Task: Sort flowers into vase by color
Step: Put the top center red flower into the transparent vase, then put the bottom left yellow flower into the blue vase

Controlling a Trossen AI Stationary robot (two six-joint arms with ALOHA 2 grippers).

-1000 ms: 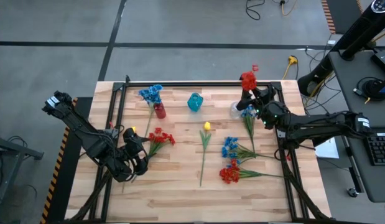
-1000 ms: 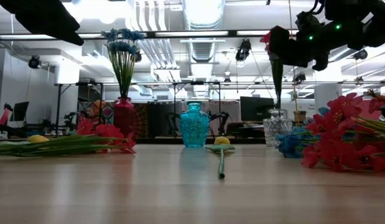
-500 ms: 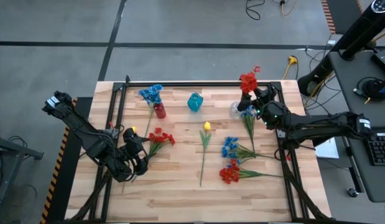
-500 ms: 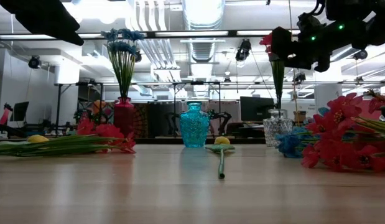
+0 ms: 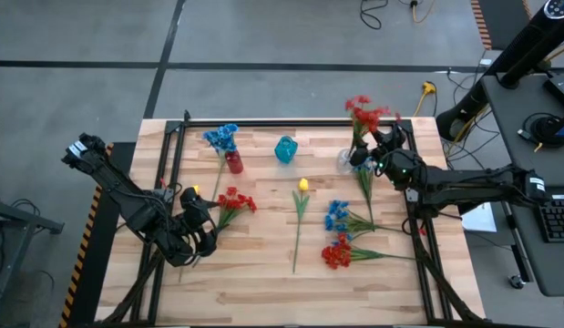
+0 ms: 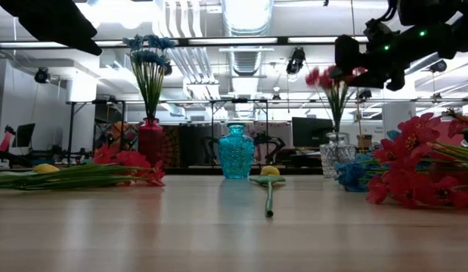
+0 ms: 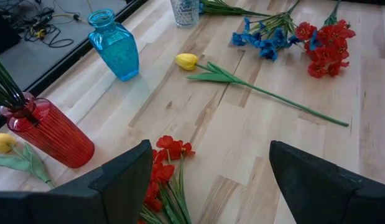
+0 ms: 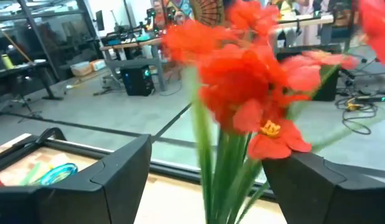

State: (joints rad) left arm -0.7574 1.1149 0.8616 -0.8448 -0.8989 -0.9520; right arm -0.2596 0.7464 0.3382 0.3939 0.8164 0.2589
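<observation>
The red spray (image 5: 362, 111) in the clear glass vase (image 5: 345, 161) at the table's far right has changed most: a second ago its blooms were bunched tight against the right gripper (image 5: 371, 155), and now they have fanned out and splayed above the vase – in the low view the heads (image 6: 330, 75) spread wide where they were a narrow dark clump before. The right gripper's fingers have parted around the stems, with nothing clamped between them; in its wrist view the two dark fingers (image 8: 120, 168) stand wide apart with the blurred red blooms (image 8: 254, 68) and green stems rising between them. The left gripper (image 5: 192, 239) sits unchanged well above the near left of the table (image 5: 263, 282), fingers spread and empty. Nearest on the boards lie a loose red spray (image 5: 337, 253) and a blue spray (image 5: 336, 215) on the right, a single yellow tulip (image 5: 302, 185) with its long stem in the middle, and another red spray (image 5: 234, 200) by the left gripper with a yellow bloom (image 5: 196, 190) beside it. Farther back stand a red vase (image 5: 233, 162) holding blue flowers (image 5: 221, 138), an empty turquoise vase (image 5: 285, 148), and the clear vase with a further blue spray (image 5: 364, 169) lying just beside it. How deep the red stems sit in the clear vase is hard to make out – the gripper covers the vase mouth from above.
</observation>
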